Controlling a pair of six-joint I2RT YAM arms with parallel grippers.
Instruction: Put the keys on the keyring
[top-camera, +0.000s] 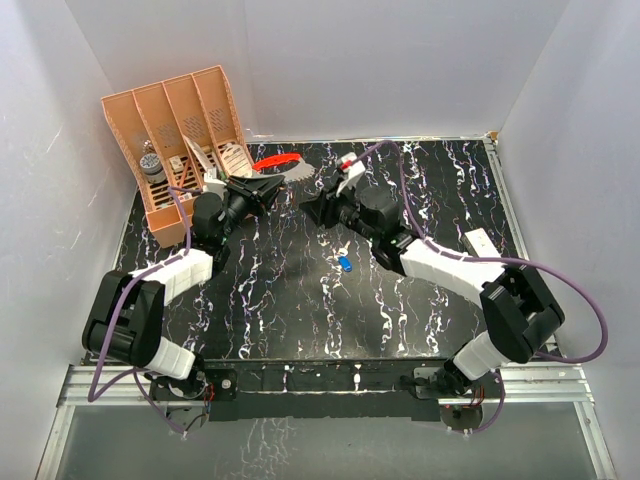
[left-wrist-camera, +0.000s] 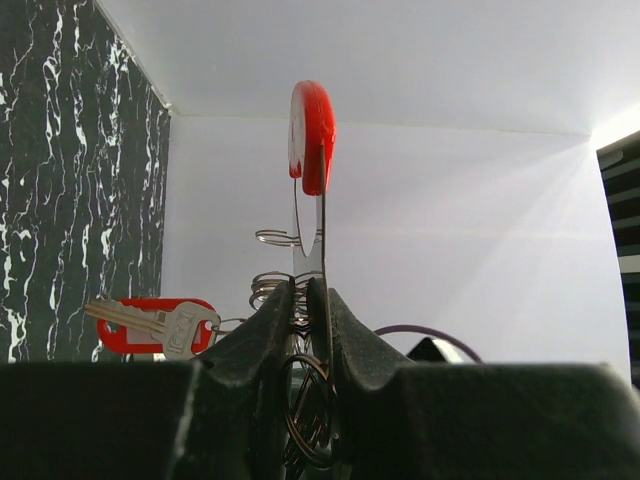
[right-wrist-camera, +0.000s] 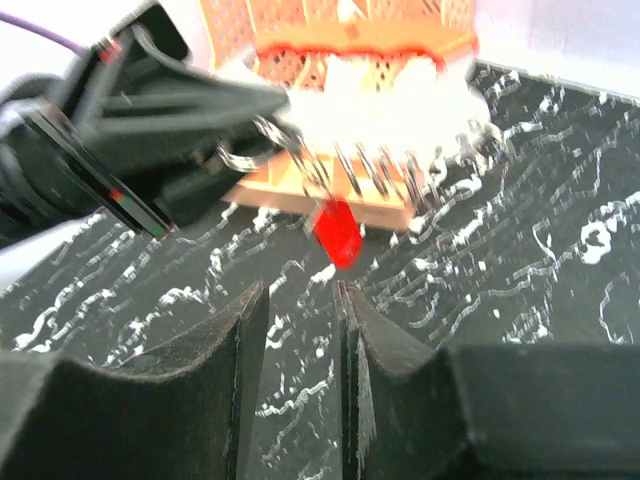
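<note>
Here we see the left gripper (left-wrist-camera: 308, 292) clamping the keyring (left-wrist-camera: 311, 135), a red oval with pale tag (left-wrist-camera: 308, 225) and wire coils (left-wrist-camera: 272, 285), above the table (top-camera: 300, 320); the right gripper (right-wrist-camera: 300, 295) gapes narrowly, empty.

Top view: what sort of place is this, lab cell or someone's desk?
Most likely a lab robot test cell. Plain white walls box in a black marbled table, an aluminium mounting rail runs along its near edge, and the orange organizer looks like a prop.
</note>
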